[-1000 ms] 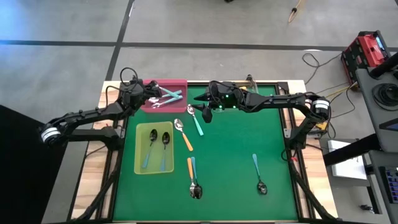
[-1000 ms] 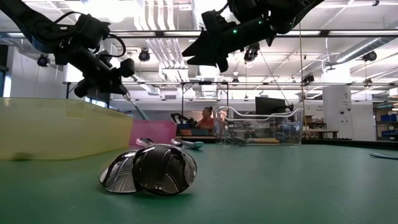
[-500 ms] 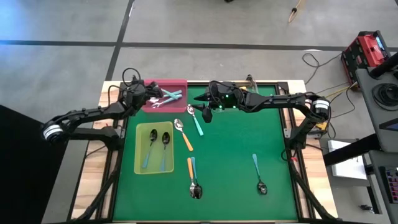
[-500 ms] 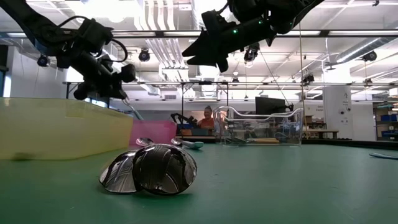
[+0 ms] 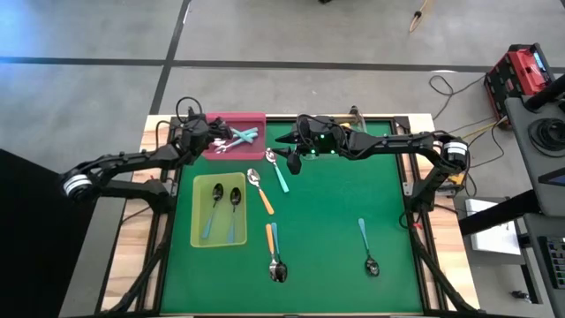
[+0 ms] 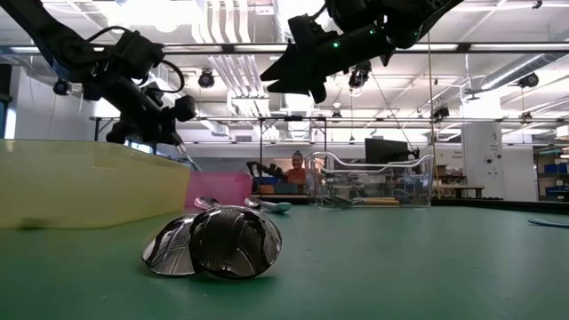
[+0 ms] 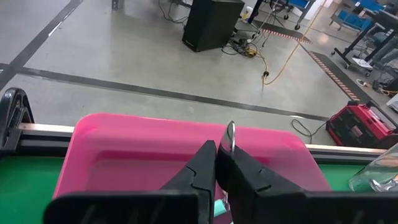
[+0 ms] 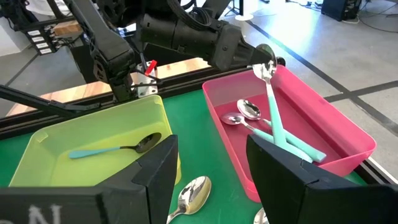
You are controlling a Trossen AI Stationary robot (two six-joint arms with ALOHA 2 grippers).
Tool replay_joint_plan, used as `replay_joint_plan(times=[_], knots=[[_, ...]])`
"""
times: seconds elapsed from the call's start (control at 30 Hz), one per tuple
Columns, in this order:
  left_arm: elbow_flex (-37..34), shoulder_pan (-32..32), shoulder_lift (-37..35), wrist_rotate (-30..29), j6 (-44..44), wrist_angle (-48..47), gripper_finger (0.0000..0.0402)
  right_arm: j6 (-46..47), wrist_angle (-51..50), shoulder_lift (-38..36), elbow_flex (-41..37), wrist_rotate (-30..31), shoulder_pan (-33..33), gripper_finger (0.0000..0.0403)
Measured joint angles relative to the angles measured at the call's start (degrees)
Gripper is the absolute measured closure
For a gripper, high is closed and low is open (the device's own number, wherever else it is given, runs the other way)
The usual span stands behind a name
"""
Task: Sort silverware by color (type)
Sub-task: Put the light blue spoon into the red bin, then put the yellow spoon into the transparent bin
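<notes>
My left gripper [image 5: 214,140] hangs over the pink tray [image 5: 252,119], shut on a teal-green spoon [image 8: 273,106]. Two more teal-green spoons [image 8: 292,146] lie in that tray. My right gripper [image 5: 291,152] stands open above the green mat, over a loose teal spoon [image 5: 281,175] and a metal bowl [image 8: 194,190]. Two light-blue spoons [image 5: 222,212] lie in the yellow-green tray [image 5: 199,238]. On the mat lie an orange spoon [image 5: 261,193], an orange and blue pair [image 5: 274,253] and a blue spoon [image 5: 365,246]. My left gripper pinches the spoon between its two fingers [image 7: 199,168] at the neck, right under the metal bowl [image 7: 231,132], which sticks up past the fingertips. The teal handle [image 8: 278,121] hangs down slanting into the pink tray. Whether its free end touches the tray I cannot tell.
A clear tray [image 6: 369,182] stands at the far edge, right of the pink tray. The right half of the mat [image 5: 353,185] holds only the one blue spoon. A person sits in the room far behind the table.
My left gripper has sunk a little toward the pink tray, still shut on the teal-green spoon, whose handle now reaches lower into the tray.
</notes>
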Motion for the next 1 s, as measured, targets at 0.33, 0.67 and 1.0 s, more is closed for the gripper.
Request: replay_joint_plan(times=[0.33, 0.67, 1.0], knots=[[0.00, -0.01, 0.99, 0.02, -0.52, -0.08, 0.0383, 0.00, 0.00, 0.00, 0.00, -0.01, 0.00, 0.0220], [0.00, -0.02, 0.97, 0.04, -0.54, -0.05, 0.0382, -0.01, 0.00, 0.00, 0.00, -0.01, -0.01, 0.0220], [0.00, -0.02, 0.69, 1.46, -0.35, 0.02, 0.0382, 0.96, -0.02, 0.00, 0.00, -0.02, 0.00, 0.0220]])
